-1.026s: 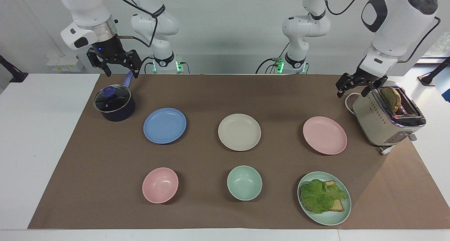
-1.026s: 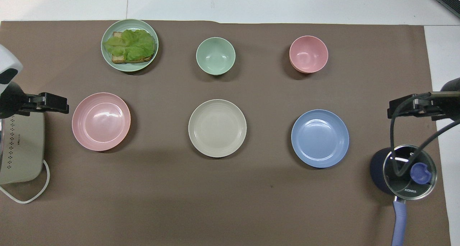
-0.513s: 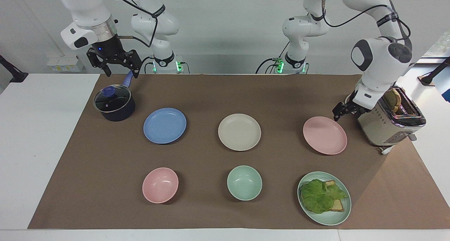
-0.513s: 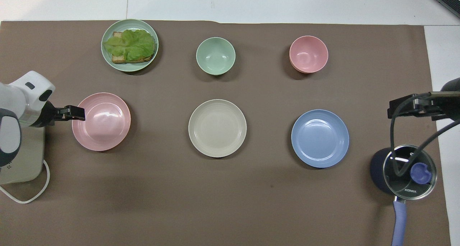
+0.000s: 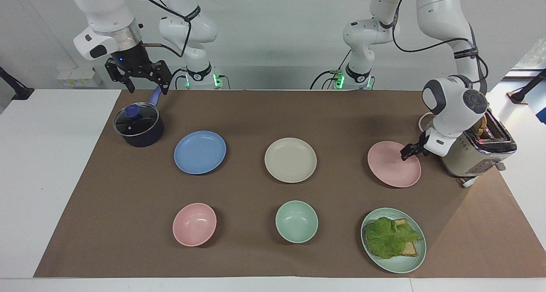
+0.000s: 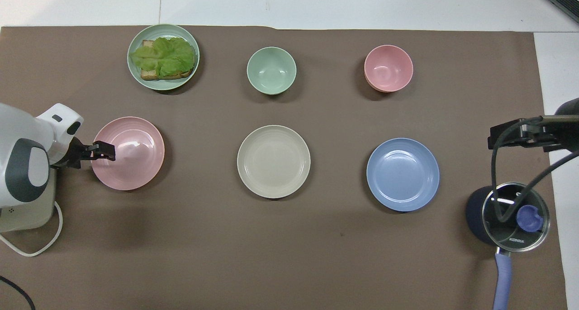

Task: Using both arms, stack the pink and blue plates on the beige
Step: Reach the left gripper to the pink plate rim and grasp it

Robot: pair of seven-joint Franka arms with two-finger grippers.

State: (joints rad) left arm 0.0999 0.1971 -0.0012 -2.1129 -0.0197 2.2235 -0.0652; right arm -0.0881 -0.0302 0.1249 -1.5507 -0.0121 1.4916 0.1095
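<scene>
The pink plate (image 5: 390, 168) (image 6: 135, 160) lies toward the left arm's end of the table, beside the toaster. The beige plate (image 5: 290, 160) (image 6: 273, 161) rests mid-table, and the blue plate (image 5: 199, 151) (image 6: 402, 174) lies toward the right arm's end. All three sit apart in one row. My left gripper (image 5: 407, 152) (image 6: 105, 150) is low at the pink plate's rim on the toaster side, open, its tips over the rim edge. My right gripper (image 5: 140, 79) (image 6: 494, 138) hangs open, high over the pot, holding nothing.
A dark pot with a glass lid (image 5: 137, 125) (image 6: 511, 217) stands beside the blue plate. A toaster (image 5: 473, 153) (image 6: 27, 203) holds a bread slice. Farther from the robots sit a pink bowl (image 5: 194, 224), a green bowl (image 5: 296, 221) and a green plate with lettuce and bread (image 5: 393, 239).
My left arm has come down from over the toaster to the pink plate's rim. The right arm has stayed put, and no plate has moved.
</scene>
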